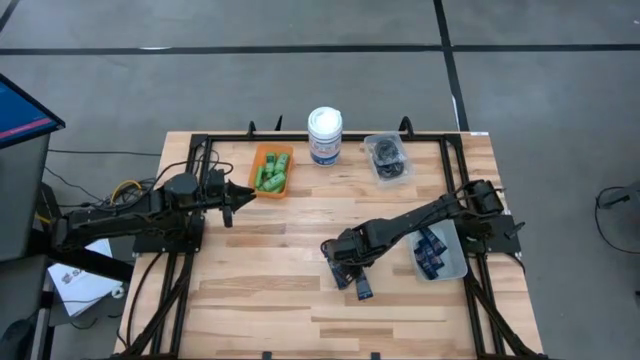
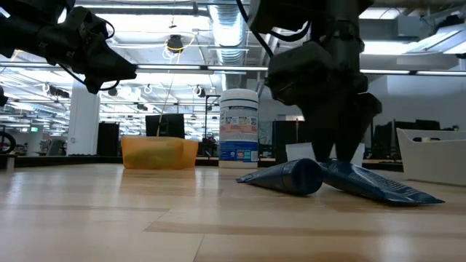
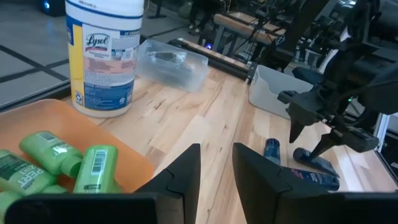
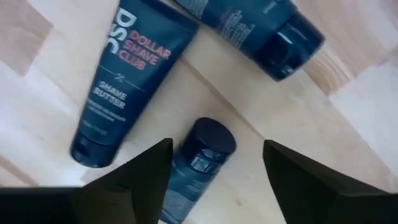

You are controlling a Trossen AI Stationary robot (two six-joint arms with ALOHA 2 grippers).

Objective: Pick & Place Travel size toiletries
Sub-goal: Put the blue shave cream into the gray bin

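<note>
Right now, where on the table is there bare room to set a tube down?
Bare wood lies between the orange bin and the right gripper, and along the table's near edge. It is crowded by the right gripper, among the navy tubes, and inside the clear bin.

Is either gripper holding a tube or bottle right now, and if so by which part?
Nothing is held. The right gripper stands open just above a navy tube lying on the table. The left gripper is empty beside the orange bin.

Four cameras, one tabletop [image 1: 300, 250].
Overhead looked straight down; low camera sat level; wrist cameras rode close, sharing the navy tubes [image 4: 124, 74].
</note>
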